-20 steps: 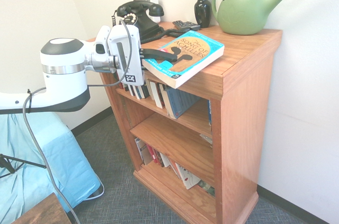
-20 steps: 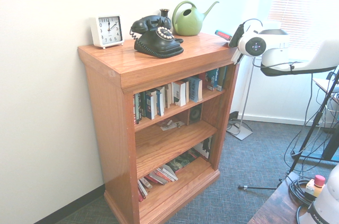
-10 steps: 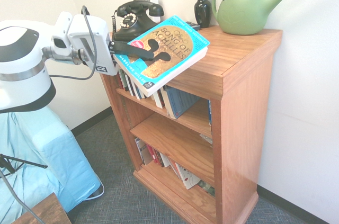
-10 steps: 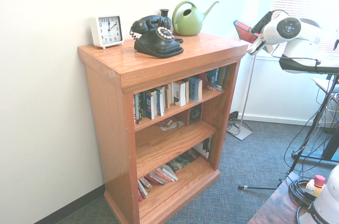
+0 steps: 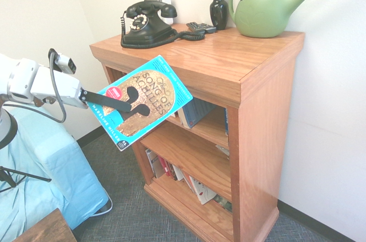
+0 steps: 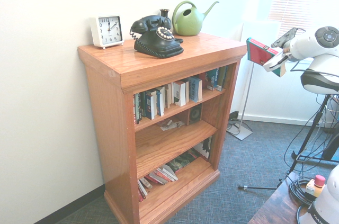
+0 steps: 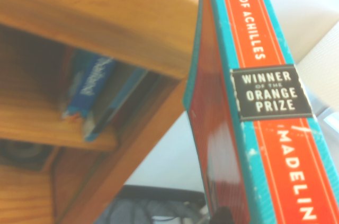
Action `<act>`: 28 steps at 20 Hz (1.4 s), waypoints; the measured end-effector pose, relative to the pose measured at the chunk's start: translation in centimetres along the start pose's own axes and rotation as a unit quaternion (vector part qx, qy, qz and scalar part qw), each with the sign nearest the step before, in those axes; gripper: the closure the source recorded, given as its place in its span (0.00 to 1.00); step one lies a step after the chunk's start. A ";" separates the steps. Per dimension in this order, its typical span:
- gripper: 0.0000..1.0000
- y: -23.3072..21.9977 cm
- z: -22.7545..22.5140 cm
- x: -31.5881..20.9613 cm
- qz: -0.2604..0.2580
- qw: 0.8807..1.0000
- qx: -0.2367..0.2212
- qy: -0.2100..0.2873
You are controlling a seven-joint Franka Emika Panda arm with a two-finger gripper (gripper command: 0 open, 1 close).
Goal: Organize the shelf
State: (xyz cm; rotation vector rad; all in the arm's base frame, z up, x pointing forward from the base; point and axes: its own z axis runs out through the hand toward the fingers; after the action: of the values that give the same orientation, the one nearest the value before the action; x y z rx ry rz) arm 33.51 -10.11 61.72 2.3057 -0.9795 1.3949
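The shelf (image 5: pixel 251 116) is a reddish-brown oak bookcase with three tiers, also seen whole in the second exterior view (image 6: pixel 114 123). My gripper (image 5: pixel 123 104) is shut on a teal paperback, "The Song of Achilles" (image 5: pixel 163 90). The book hangs tilted in the air in front of the shelf's top corner, level with the upper tier, clear of the wood. From the other side the book (image 6: pixel 260 53) and gripper (image 6: pixel 275 60) sit to the right of the shelf. In the wrist view the book's orange spine (image 7: pixel 265 102) runs beside the shelf top's edge (image 7: pixel 106 12).
On the shelf top stand a black rotary phone (image 5: pixel 146 22), a remote (image 5: pixel 200 26), a black vase (image 5: pixel 218 7), a green watering can (image 5: pixel 266 7) and a white clock (image 6: pixel 107 29). Upright books (image 6: pixel 175 94) fill the upper tier; leaning ones (image 6: pixel 159 173) lie on the bottom. A blue-covered object (image 5: pixel 40 179) stands left.
The book has been lifted off the shelf top, then carried away from the shelf and downward, tilting more steeply. The gripper has stayed shut on it throughout.
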 end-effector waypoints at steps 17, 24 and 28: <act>1.00 -3.6 7.4 -12.2 0.024 0.990 0.058 -0.124; 1.00 -4.7 12.1 -12.4 0.053 0.987 0.060 -0.138; 1.00 -6.4 13.8 -12.6 0.072 0.984 0.075 -0.144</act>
State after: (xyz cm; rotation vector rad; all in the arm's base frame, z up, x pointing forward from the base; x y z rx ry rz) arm 43.32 -7.78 44.69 2.6501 -1.1817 1.2467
